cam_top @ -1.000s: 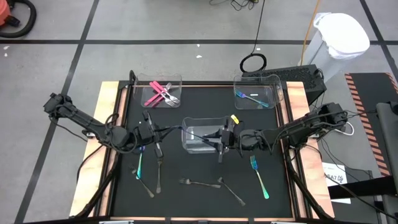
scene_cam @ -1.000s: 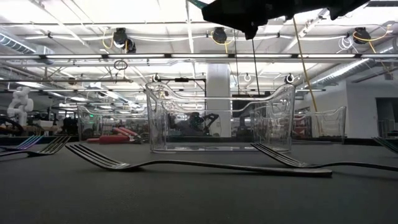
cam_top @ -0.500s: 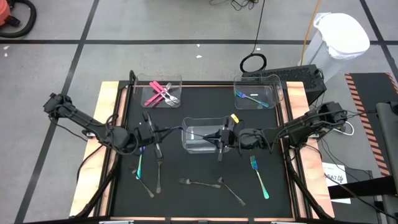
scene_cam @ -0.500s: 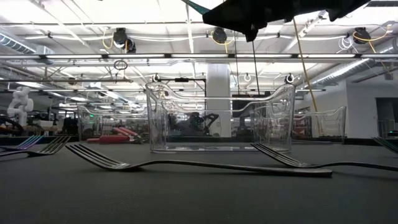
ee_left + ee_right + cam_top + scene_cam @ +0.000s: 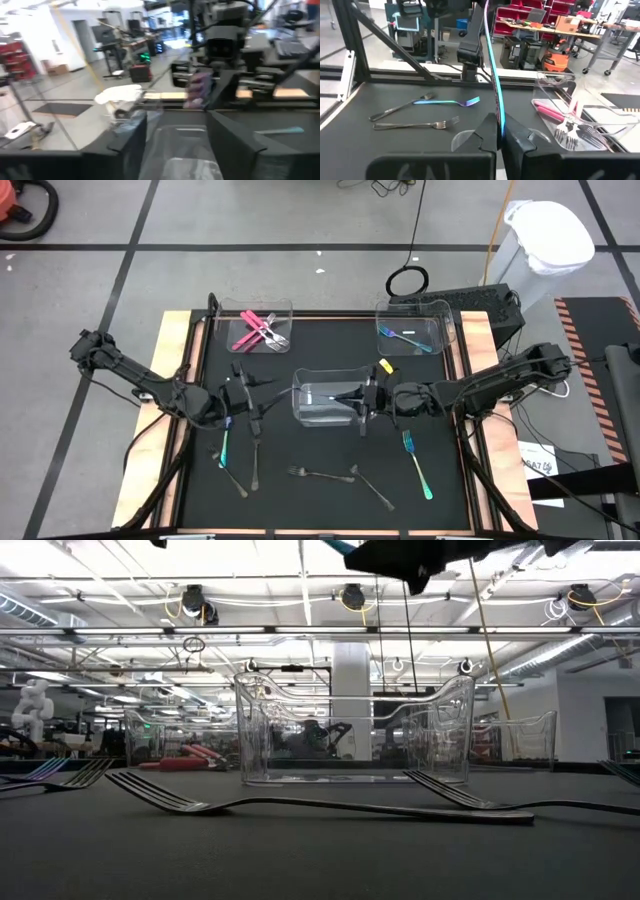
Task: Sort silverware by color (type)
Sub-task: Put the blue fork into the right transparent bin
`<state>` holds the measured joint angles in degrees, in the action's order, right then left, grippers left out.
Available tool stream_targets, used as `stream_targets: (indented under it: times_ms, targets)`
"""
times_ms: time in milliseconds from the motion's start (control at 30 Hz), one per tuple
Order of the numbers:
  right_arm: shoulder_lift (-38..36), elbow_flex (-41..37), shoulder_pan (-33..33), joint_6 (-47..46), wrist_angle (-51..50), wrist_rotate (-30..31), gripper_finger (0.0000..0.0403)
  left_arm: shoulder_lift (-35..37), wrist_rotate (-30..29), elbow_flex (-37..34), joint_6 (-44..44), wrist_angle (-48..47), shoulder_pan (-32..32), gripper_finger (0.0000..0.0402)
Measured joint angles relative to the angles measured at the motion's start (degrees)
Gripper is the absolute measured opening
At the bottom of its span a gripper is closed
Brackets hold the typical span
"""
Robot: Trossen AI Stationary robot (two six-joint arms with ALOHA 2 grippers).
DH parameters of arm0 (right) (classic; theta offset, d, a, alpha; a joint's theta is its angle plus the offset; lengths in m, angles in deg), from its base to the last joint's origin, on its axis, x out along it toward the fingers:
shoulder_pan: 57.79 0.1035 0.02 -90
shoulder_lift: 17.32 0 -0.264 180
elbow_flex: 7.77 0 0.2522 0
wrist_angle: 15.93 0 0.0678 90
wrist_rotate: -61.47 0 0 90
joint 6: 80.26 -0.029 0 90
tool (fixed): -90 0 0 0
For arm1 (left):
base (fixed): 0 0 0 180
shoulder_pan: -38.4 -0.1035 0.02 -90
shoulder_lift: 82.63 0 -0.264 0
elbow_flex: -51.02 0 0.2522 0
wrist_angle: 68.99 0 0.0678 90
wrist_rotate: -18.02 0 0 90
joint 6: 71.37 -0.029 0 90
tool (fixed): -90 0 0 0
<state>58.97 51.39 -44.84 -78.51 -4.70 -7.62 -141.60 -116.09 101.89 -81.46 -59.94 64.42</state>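
While three plain grey metal forks [image 5: 312, 474] lie loose along the near edge of the black worktop [image 5: 330, 510], they wait there unsorted, with one teal-handled fork [image 5: 418, 468] to their right and another teal piece [image 5: 223, 446] beside a grey fork to their left. Over the middle, the right tool [image 5: 362, 402] is clamped tight on a thin iridescent blue-teal utensil [image 5: 492, 75], held upright between its fingers, probably so it can be carried clear of the clear plastic centre bin [image 5: 325, 398] towards its colour group. Facing it across that bin, the left tool [image 5: 252, 394] hangs with its fingers spread and nothing between them, which suggests a handover from one arm to the other. Farther back, the pink-handled pieces [image 5: 256, 332] sit in the clear back-left bin [image 5: 254, 307], and a blue-teal fork [image 5: 405, 336] lies in the clear back-right bin [image 5: 412, 307], likely the held piece's destination.
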Motion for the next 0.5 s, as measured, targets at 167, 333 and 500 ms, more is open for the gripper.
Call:
stream_targets:
  times_ms: [167, 333, 500]
  targets:
    - [-5.8, 0.0, -0.5, -0.5, -7.8, 0.1, 0.0001, 3.2, -1.1, 0.0, -0.4, -0.7, 0.0, 0.0236]
    - [-11.6, 0.0, -2.3, -0.4, -12.8, 0.1, 0.0001, 7.3, -1.1, 0.1, 2.3, -5.6, 0.0, 0.0237]
    - [-17.9, 0.1, -7.5, -2.3, -20.8, -0.2, 0.0001, 9.9, -1.0, 0.1, 5.1, -13.1, 0.0, 0.0237]
